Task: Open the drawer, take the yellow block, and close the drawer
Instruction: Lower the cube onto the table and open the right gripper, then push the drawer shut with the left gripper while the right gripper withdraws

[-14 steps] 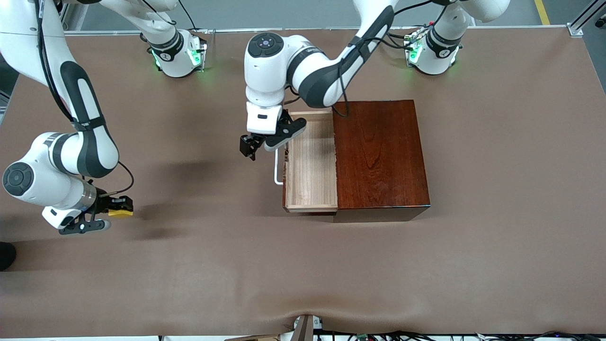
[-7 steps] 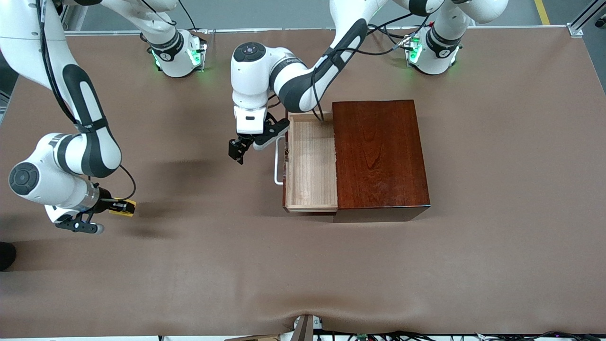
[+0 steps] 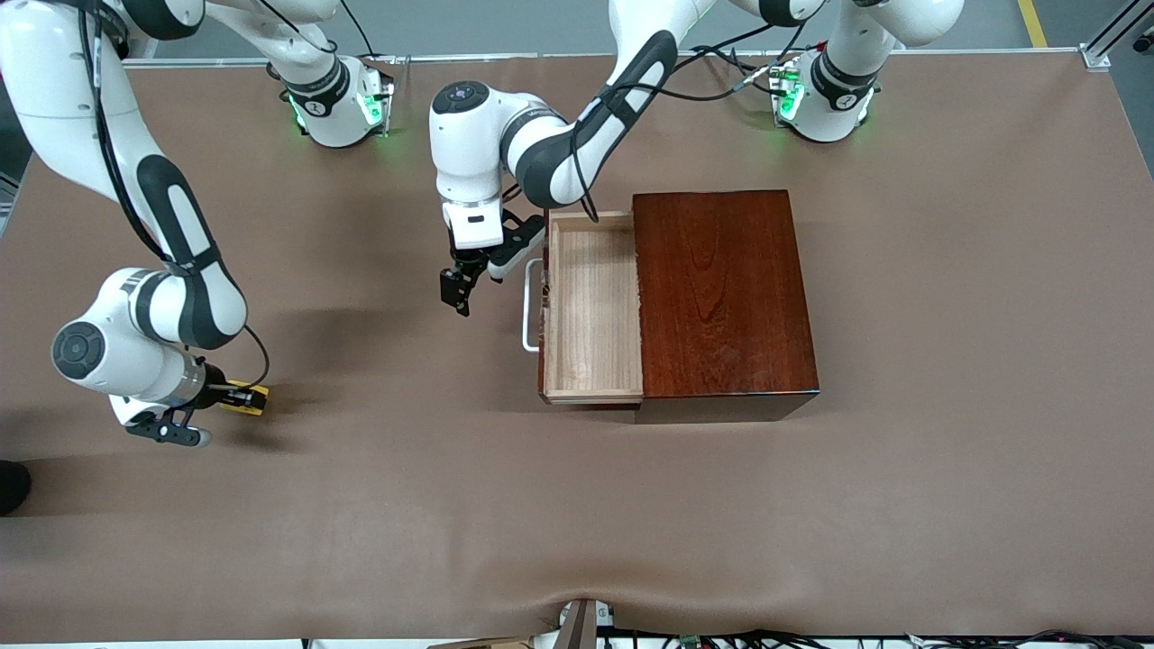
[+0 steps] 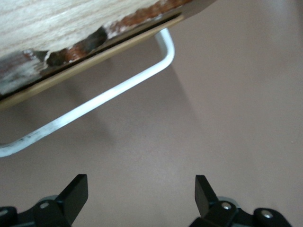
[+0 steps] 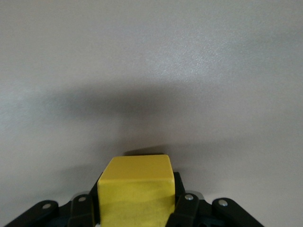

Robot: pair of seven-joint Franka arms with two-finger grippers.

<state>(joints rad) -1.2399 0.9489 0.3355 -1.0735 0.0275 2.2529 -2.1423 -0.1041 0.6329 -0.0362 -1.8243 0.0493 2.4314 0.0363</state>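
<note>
The dark reddish-brown wooden box (image 3: 724, 293) stands mid-table. Its drawer (image 3: 592, 306) is pulled out toward the right arm's end, its pale interior bare. The white bar handle (image 3: 528, 306) shows on the drawer front, and in the left wrist view (image 4: 109, 97). My left gripper (image 3: 455, 290) is open and empty over the table beside the handle; in its wrist view (image 4: 141, 189) nothing lies between its jaws. My right gripper (image 3: 242, 397) is shut on the yellow block (image 3: 245, 398), low over the table near the right arm's end. The block (image 5: 136, 189) fills its jaws.
The brown table cover (image 3: 577, 505) is bare around the box. Both arm bases (image 3: 338, 99) stand along the table's edge farthest from the front camera. A dark object (image 3: 13, 487) lies at the table's edge near the right arm.
My left gripper has drawn off from the drawer handle, toward the right arm's end. My right gripper has moved with the yellow block and turned; the drawer has stayed open.
</note>
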